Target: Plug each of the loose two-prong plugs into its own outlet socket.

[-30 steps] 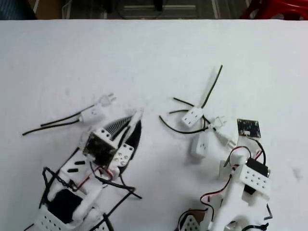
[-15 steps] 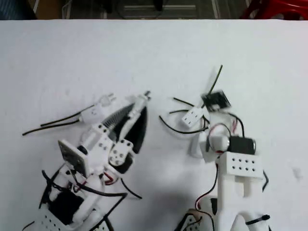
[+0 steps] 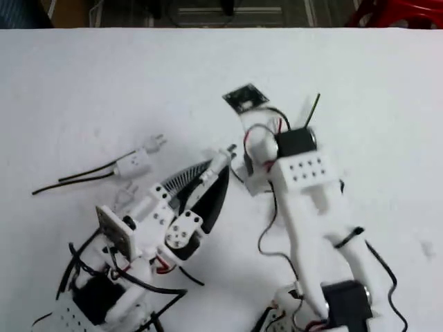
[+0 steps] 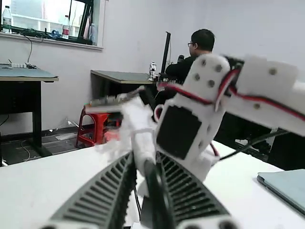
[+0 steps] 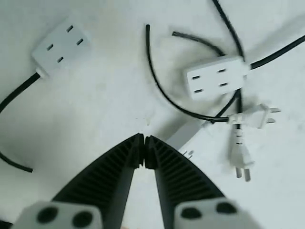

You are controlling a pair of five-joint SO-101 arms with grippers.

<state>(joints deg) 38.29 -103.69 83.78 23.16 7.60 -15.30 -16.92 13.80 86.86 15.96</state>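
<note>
My left gripper [image 3: 223,159] is shut on a white two-prong plug [image 3: 227,151], its prongs pointing toward the right arm [image 3: 304,173]. The left wrist view has that plug [image 4: 141,133] between the ribbed fingers [image 4: 112,191], with the right arm close ahead. My right gripper [image 5: 143,138] is shut on nothing and hovers above the table. Below it lie a white outlet block [image 5: 217,78] among black cords, two loose white plugs [image 5: 255,116] [image 5: 240,160], and another outlet block [image 5: 62,45]. A further outlet block [image 3: 133,164] with a plug [image 3: 154,144] beside it lies at the table's left.
Black cords [image 3: 76,178] trail left from the left outlet block. A white piece [image 5: 187,135] lies just under the right gripper's tips; what it is cannot be told. The right arm covers the middle outlets in the high view. Bare white table [image 3: 104,76] stretches behind.
The right arm has swung forward and leftward over the middle outlets and plugs. The left gripper, still holding its plug, has shifted right toward the right arm.
</note>
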